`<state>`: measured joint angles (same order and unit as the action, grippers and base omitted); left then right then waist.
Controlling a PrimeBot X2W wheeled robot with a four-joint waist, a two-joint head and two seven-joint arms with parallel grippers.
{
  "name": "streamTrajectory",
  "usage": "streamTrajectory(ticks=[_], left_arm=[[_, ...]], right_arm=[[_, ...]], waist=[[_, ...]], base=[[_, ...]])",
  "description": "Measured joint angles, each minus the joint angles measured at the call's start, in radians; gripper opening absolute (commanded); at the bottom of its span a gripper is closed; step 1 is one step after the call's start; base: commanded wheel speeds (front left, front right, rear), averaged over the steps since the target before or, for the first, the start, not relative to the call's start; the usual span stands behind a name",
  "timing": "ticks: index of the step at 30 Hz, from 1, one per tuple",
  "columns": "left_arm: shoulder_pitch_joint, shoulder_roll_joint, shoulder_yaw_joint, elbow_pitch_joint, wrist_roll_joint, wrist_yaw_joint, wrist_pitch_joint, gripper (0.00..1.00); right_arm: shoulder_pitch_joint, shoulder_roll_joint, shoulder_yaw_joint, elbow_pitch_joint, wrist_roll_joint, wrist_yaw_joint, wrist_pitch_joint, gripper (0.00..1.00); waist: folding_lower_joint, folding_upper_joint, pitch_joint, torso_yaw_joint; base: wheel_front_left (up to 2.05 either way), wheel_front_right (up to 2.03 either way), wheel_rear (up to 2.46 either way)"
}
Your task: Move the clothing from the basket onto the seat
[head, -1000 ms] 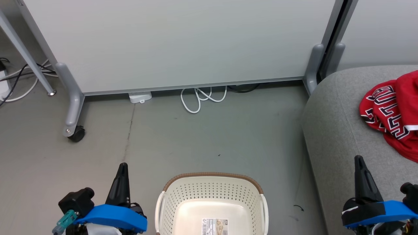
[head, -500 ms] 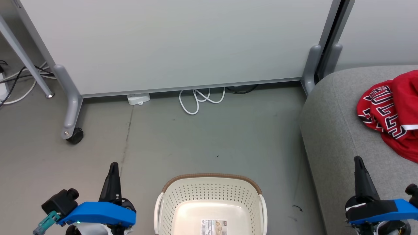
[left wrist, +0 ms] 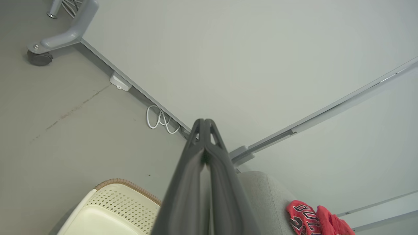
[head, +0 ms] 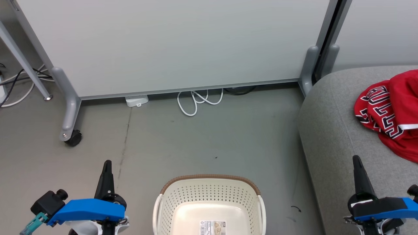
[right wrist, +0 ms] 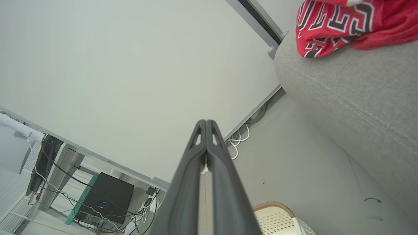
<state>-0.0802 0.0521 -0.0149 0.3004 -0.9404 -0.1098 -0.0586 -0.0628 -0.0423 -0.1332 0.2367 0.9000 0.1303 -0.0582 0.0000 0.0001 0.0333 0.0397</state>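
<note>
Head view puts both grippers nearest, at its bottom corners. The left gripper (head: 107, 164) is over the floor (head: 196, 140) beside the basket (head: 209, 178), and the right gripper (head: 356, 160) is over the near edge of the seat (head: 329, 140). Each has its two fingers pressed flat together with nothing between them, and both wrist views agree.

Between them stands the basket. The part of its bottom that shows is bare except for a paper label (head: 214, 227).

Farther off to the right, the clothing (head: 388, 114) lies in a crumpled heap on the seat, well apart from the basket. It shows a lettered jersey and a plainer red fold with a white stripe. The heap runs past the frame edge, so how many garments it holds cannot be told.

It is likely light, limp and a little slick, so it would sag and trail from one pinch rather than lift as a whole. A raised ridge or the bunched top of the heap offers the best hold; a flat single layer would probably slip.

Beyond, a white cable (head: 196, 101) loops under a grey panel (head: 179, 45).
</note>
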Motion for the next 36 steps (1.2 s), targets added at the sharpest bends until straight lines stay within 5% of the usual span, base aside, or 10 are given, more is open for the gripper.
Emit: streamTrajectory(ticks=[36], left_arm=[[-0.010,-0.001,0.070,-0.028,-0.365,-0.010,0.094,0.00]], right_arm=[[-0.019,-0.002,0.010,0.004,0.388,0.000,0.094,0.00]], waist=[[0.0000,0.0000,-0.014,-0.019]], base=[[0.00,0.00,0.00]])
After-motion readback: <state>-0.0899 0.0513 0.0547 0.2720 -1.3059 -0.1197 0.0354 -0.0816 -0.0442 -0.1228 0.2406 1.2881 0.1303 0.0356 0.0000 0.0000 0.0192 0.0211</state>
